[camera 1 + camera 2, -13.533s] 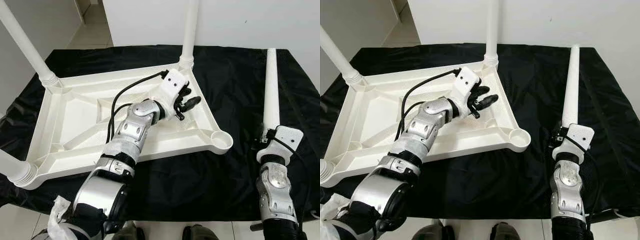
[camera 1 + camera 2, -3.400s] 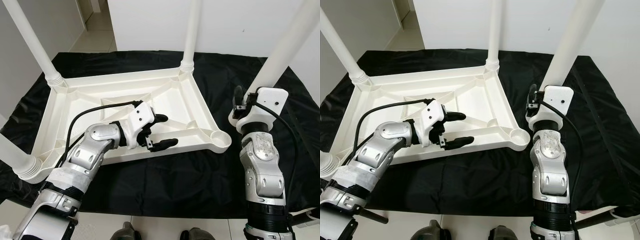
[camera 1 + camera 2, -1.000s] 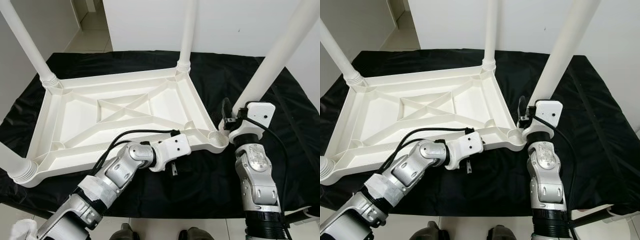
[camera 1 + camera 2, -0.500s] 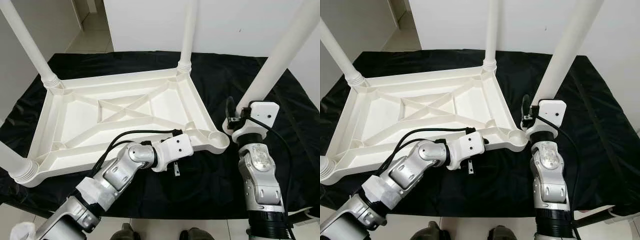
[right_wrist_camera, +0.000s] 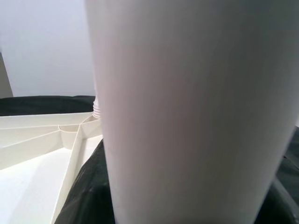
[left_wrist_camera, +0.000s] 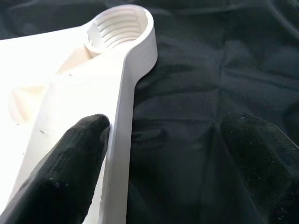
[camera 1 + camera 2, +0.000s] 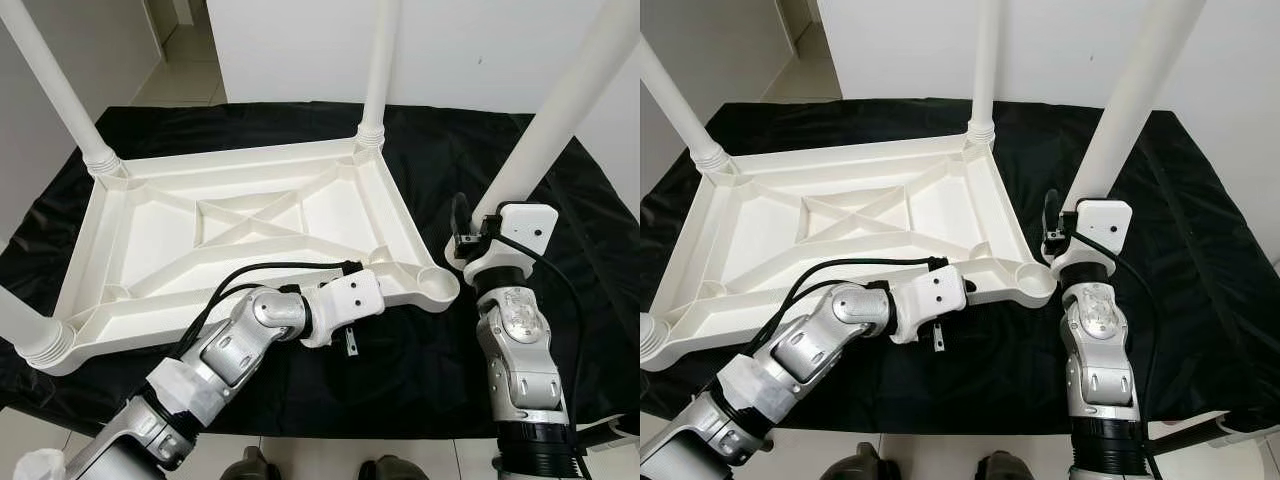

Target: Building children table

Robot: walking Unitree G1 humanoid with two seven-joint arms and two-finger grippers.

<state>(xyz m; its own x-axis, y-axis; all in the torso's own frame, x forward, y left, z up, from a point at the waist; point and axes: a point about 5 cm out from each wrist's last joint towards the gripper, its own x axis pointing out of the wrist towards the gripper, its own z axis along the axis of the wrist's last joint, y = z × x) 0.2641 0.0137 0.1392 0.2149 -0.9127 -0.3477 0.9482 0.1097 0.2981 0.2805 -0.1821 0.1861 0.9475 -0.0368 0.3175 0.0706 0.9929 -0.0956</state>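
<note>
A white plastic tabletop (image 7: 240,157) lies upside down on a black cloth. Legs stand in three of its corners: back left (image 7: 55,85), back right (image 7: 378,70) and front left (image 7: 25,325). The front-right threaded socket (image 7: 438,282) holds no leg. My left gripper (image 6: 166,140) is open astride the front rim beside that socket (image 6: 119,25). One finger (image 6: 65,172) touches the rim's inner side; the other rests over the cloth. My right gripper (image 7: 468,232) is shut on a fourth white leg (image 7: 550,110). It holds the leg tilted, its lower end just right of the socket.
The black cloth (image 7: 430,380) covers the low work surface out to its front edge, with tiled floor (image 7: 300,455) below. A white wall (image 7: 470,50) rises close behind. An open floor passage (image 7: 185,75) lies at the back left.
Over the sequence my right gripper raised the leg off the cloth to beside the socket. My left gripper moved from inside the tabletop to its front rim. In the last half second nothing visibly moved.
</note>
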